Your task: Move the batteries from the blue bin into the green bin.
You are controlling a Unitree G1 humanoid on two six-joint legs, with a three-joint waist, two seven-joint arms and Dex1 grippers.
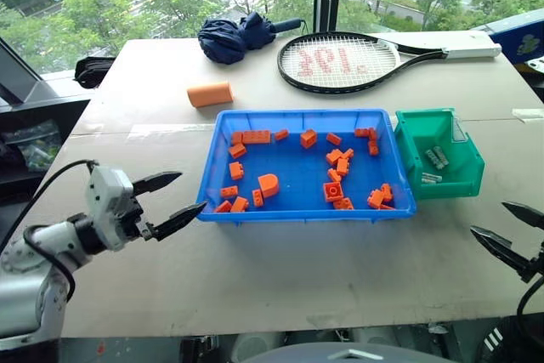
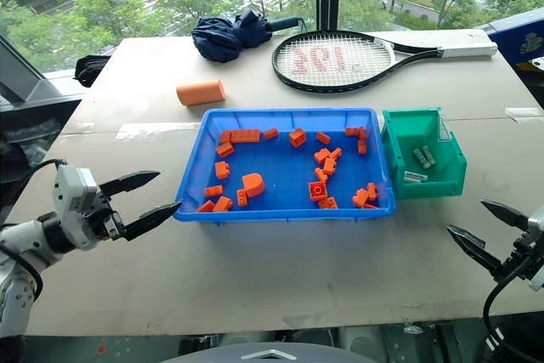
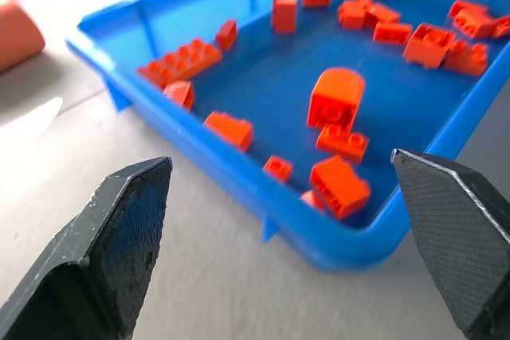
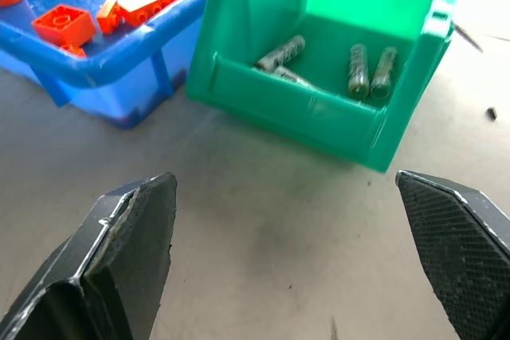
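Note:
The blue bin [image 1: 297, 167] lies mid-table and holds scattered orange bricks [image 1: 268, 184]. Touching its right side stands the green bin [image 1: 463, 172], with several silver-grey batteries [image 4: 280, 52] lying on its floor. My left gripper [image 1: 192, 190] hangs open and empty just off the blue bin's near left corner, which also fills the gap between its fingers [image 3: 127, 228] in the left wrist view. My right gripper [image 1: 489, 217] is open and empty over the table in front of the green bin, its fingers [image 4: 131, 236] pointing toward that bin's front wall.
A tennis racket [image 1: 340, 61], a folded dark blue umbrella [image 1: 234, 36] and an orange cylinder [image 1: 210, 93] lie at the back of the table. A black bag [image 1: 93, 70] sits beyond the back left corner. Bare tabletop runs along the front edge.

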